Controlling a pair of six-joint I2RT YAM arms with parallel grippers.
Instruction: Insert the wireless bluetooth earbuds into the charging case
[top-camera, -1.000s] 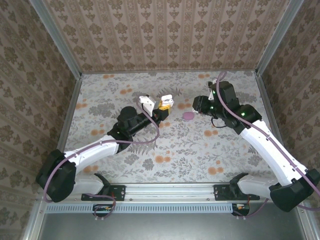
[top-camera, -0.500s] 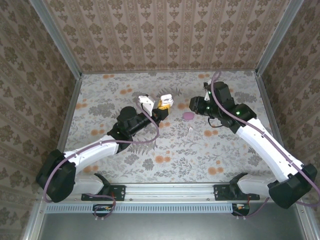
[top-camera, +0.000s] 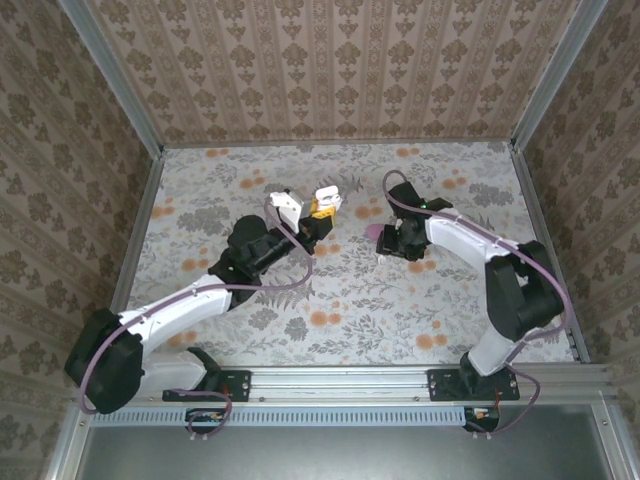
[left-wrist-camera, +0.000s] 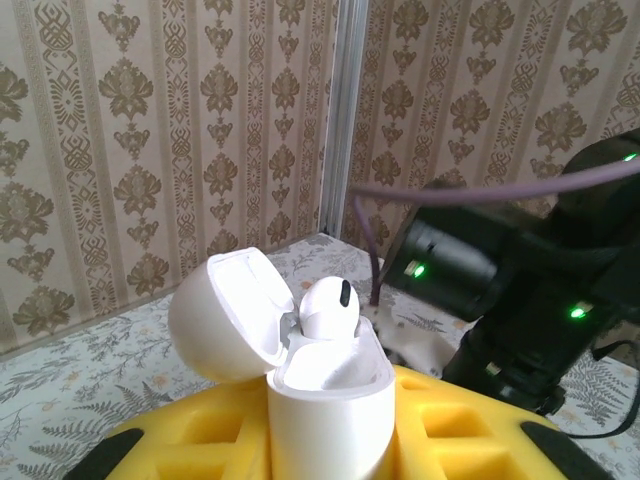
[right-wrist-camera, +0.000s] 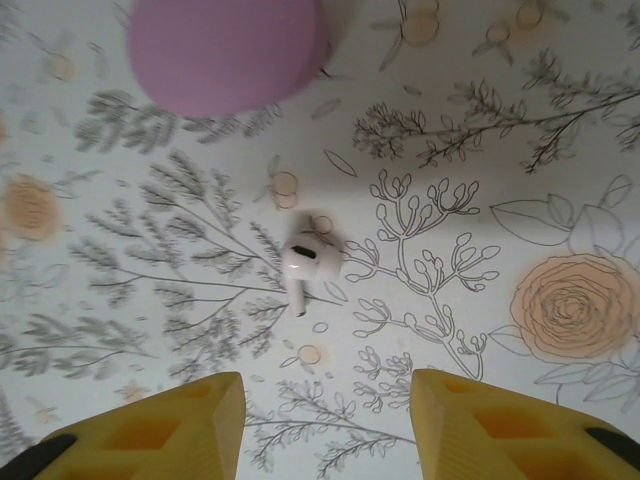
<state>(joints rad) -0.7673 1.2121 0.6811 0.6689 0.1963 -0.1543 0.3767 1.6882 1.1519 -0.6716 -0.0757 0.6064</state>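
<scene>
The white charging case (left-wrist-camera: 325, 400) stands upright with its lid (left-wrist-camera: 225, 315) tipped open to the left, and my left gripper (left-wrist-camera: 325, 445) is shut on it between the yellow pads. One white earbud (left-wrist-camera: 328, 305) sits in the case's rear slot. In the top view the left gripper (top-camera: 318, 208) holds the case above the middle of the table. A second white earbud (right-wrist-camera: 308, 262) lies loose on the flowered table, stem toward my right fingertips. My right gripper (right-wrist-camera: 325, 420) hangs open just above the table, the earbud ahead of its yellow fingertips (right-wrist-camera: 150, 425), untouched. In the top view the right gripper (top-camera: 388, 243) points down.
A closed pink pebble-like case (right-wrist-camera: 225, 50) rests on the table just beyond the loose earbud, and in the top view this pink case (top-camera: 373, 231) lies beside the right gripper. The flowered table (top-camera: 330, 300) is walled in on three sides. The right arm's black body looms behind the held case (left-wrist-camera: 520, 290).
The right arm has folded in and lowered its gripper over the table near the pink case, and its jaws have opened wider. The left arm with the case has barely moved.
</scene>
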